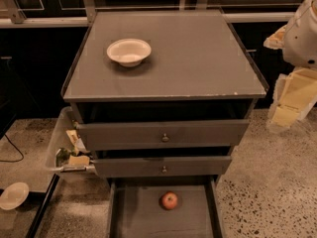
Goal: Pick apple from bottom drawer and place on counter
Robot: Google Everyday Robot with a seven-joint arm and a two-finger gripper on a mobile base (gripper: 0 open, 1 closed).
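We find the apple mid-floor in the open bottom drawer, white bowl on the counter, gripper off the counter's right side, open and empty

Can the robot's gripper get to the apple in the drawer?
Probably yes. The apple lies uncovered in the pulled-out bottom drawer. The gripper hangs right of the counter, so it has some way to travel.
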